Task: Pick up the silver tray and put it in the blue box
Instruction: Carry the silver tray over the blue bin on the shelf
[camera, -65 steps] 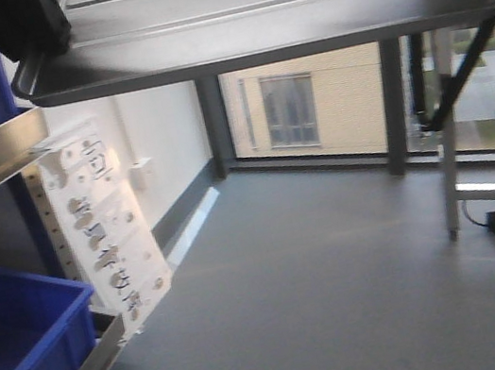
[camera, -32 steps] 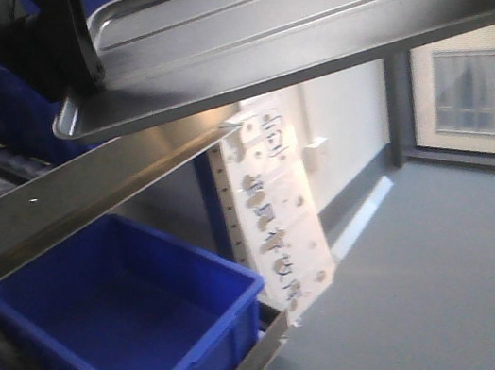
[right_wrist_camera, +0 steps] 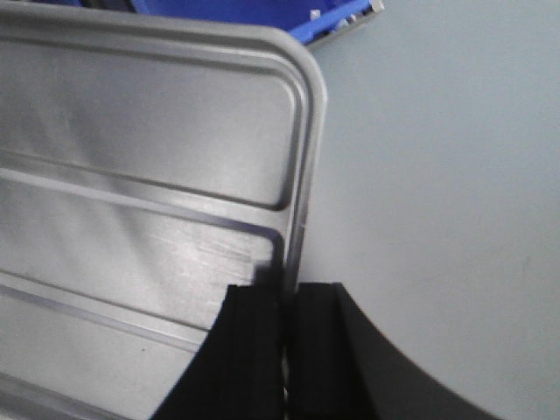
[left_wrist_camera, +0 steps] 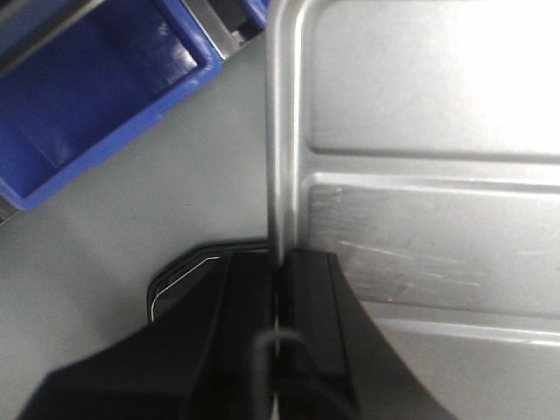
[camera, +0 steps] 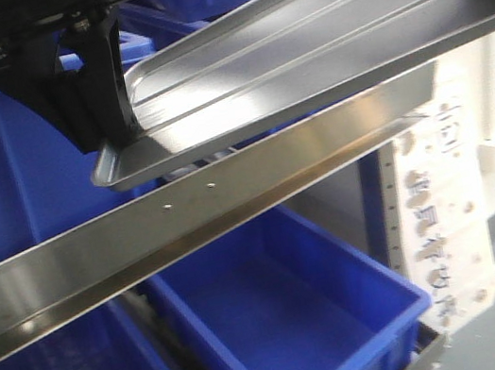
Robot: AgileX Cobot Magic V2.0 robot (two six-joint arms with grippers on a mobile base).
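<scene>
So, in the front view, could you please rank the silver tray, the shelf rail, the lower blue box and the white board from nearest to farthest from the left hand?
1. silver tray: its left end is clamped in the left hand.
2. shelf rail: just beneath the tray.
3. lower blue box: down under the rail.
4. white board: far to the right.

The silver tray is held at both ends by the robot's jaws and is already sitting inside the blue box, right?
Not quite. The jaws do clamp both ends of the silver tray, but it isn't inside the blue box. The front view shows it up in the air, tilted, higher than the box.
</scene>
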